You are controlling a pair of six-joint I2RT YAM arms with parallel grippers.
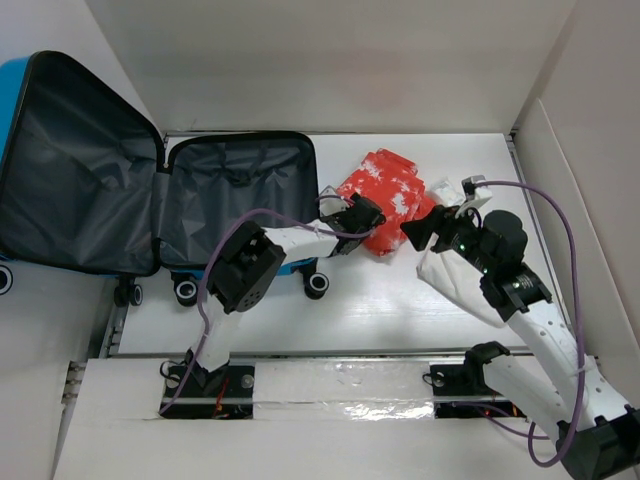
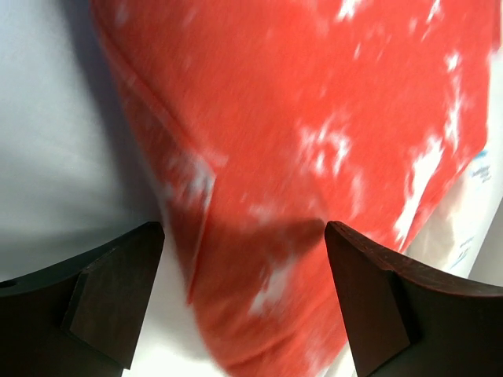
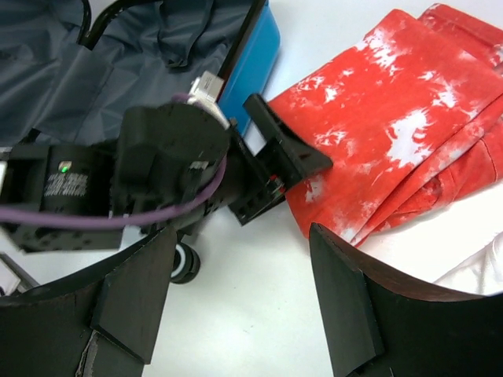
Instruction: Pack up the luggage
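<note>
The blue suitcase (image 1: 238, 200) lies open at the left, its dark grey lining up; its blue shell and a black wheel also show in the right wrist view (image 3: 253, 55). A folded red garment with white splashes (image 1: 388, 196) lies just right of it. My left gripper (image 1: 362, 214) is open at the garment's left edge; in the left wrist view the red cloth (image 2: 314, 157) fills the gap between the fingers. My right gripper (image 1: 425, 232) is open and empty, above the table right of the garment (image 3: 393, 126).
A white cloth or bag (image 1: 455, 270) lies under my right arm, right of the red garment. The suitcase lid (image 1: 70, 170) leans open at the far left, over the table's edge. White walls ring the table.
</note>
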